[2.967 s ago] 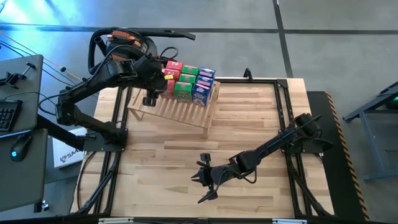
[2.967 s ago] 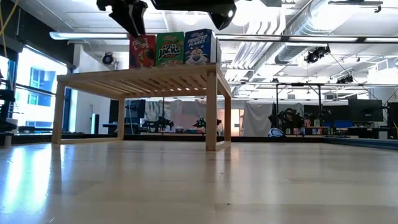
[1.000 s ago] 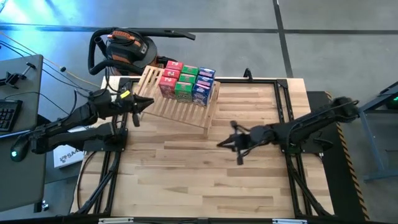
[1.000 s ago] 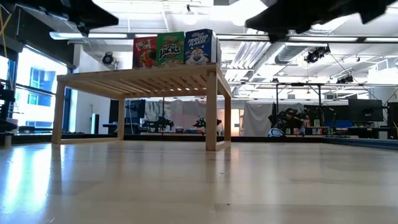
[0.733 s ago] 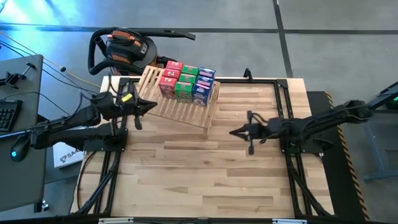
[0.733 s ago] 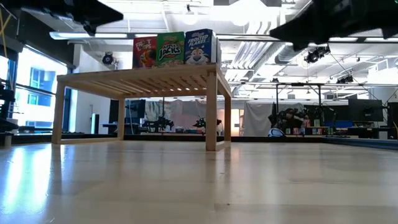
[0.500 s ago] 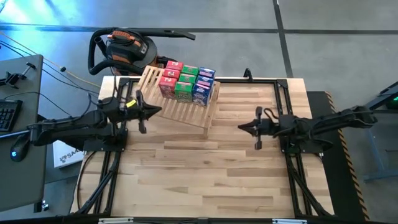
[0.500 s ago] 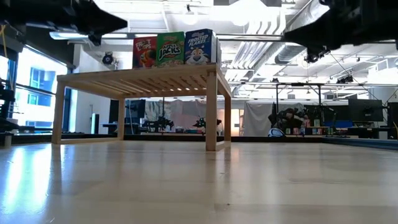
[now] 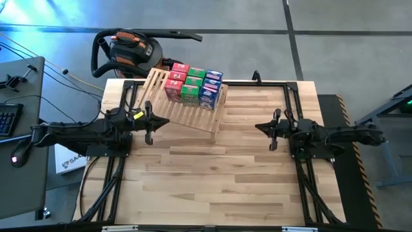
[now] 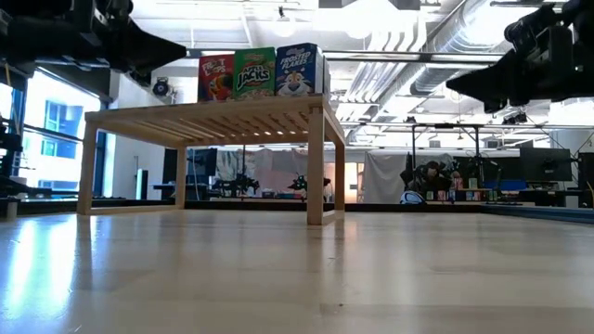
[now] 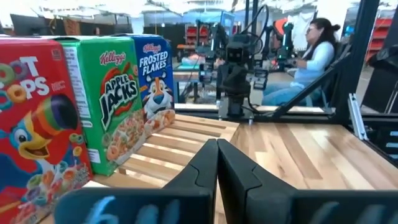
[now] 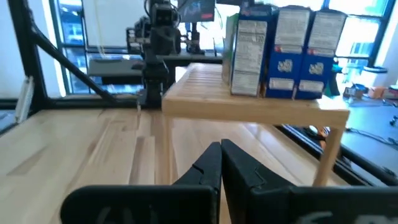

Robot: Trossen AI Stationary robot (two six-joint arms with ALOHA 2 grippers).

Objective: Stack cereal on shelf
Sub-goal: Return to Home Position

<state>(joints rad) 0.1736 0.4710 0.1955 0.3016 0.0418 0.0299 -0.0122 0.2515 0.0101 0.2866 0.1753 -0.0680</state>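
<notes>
Nine cereal boxes [image 9: 192,84] stand on the shelf [image 9: 187,113] — three red, three green, three blue-and-white. Left gripper [image 11: 217,150] and right gripper [image 12: 221,149] hang either side of it, fingers pressed together, empty.

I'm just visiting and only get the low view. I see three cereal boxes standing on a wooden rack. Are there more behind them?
Observer: Yes. From above, the cereal is a block: more boxes stand behind those three, lined up by colour.
Operator: And the dark shapes in my top corners?
Observer: Those are the two arms. The high view shows the left pincer by the edge of the shelf, and the right pincer out over the tabletop, apart from the shelf.
Operator: Are they carrying anything?
Observer: No. Each wrist view shows its pincer shut with nothing in it.
</notes>
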